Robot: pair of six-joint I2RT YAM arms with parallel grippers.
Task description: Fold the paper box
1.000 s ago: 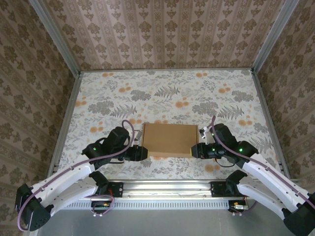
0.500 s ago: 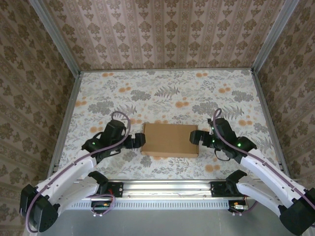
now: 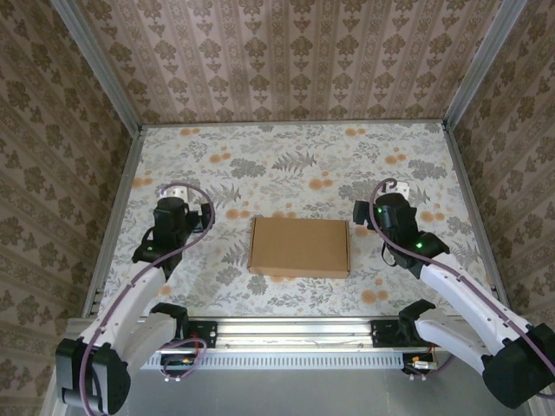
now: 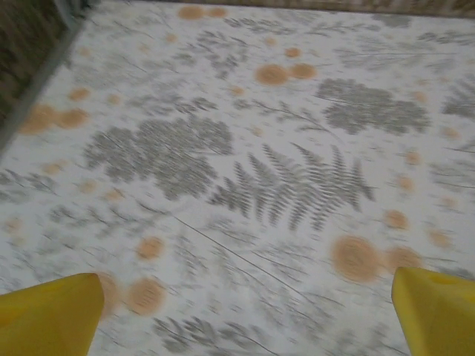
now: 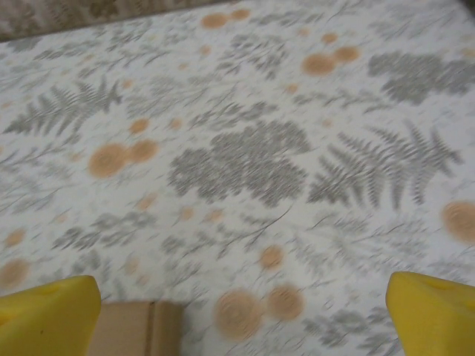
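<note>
The paper box [image 3: 299, 247] is a plain brown cardboard rectangle lying flat in the middle of the table, its lid face up. One corner of it [image 5: 133, 326] shows at the bottom left of the right wrist view. My left gripper [image 3: 176, 201] is off to the box's left, well apart from it. Its yellow fingertips [image 4: 52, 311] stand wide open over bare tablecloth, with nothing between them [image 4: 245, 311]. To the right of the box, also apart from it, is my right gripper [image 3: 379, 201]. It is open and holds nothing [image 5: 241, 311].
A floral tablecloth [image 3: 295, 165] covers the table. Patterned walls close in the back and both sides, with metal rails [image 3: 113, 225] along the edges. An aluminium bar [image 3: 295, 329] with both arm bases runs along the near edge.
Both grippers let go of the box's side edges, opened wide and drew back outward and towards the rear. The box stays where it was.
</note>
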